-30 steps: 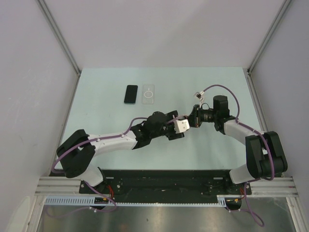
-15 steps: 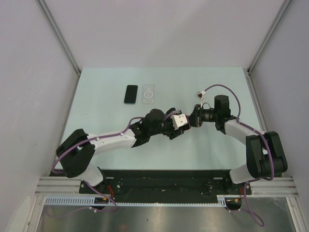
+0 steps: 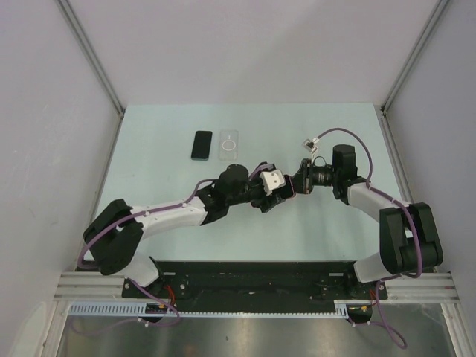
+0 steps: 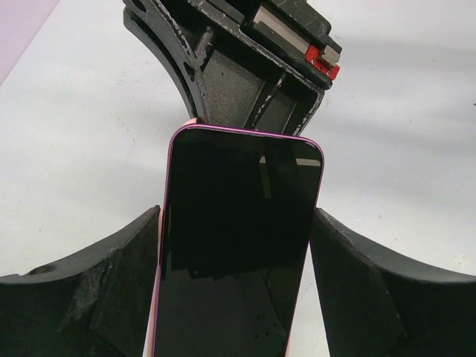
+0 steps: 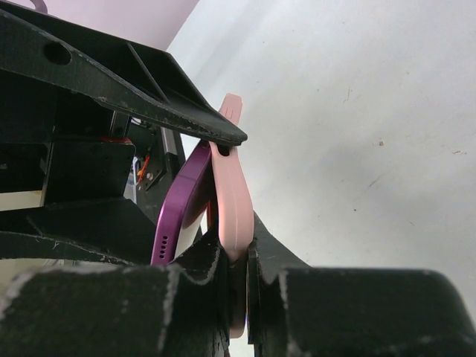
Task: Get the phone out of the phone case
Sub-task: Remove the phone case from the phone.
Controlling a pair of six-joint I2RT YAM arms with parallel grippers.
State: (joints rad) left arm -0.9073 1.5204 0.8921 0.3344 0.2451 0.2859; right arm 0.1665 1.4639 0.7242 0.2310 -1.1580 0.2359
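Since the earlier frame the left arm has carried its wrist a little farther up the table (image 3: 149, 171), while the right arm has barely shifted. At the far left a black phone (image 3: 201, 145) and a clear case (image 3: 229, 145) lie side by side, well apart from the work. The left tool (image 4: 236, 216) stands wide, clamped across the purple phone (image 4: 239, 253) by its long edges, anchoring it above mid-table. The right tool (image 5: 238, 290) is nearly closed, pinching the pink case (image 5: 232, 201) at its end lip, which already bows away from the phone's end. Bare table lies beyond both tools toward the far edge, so peeling further looks unobstructed.
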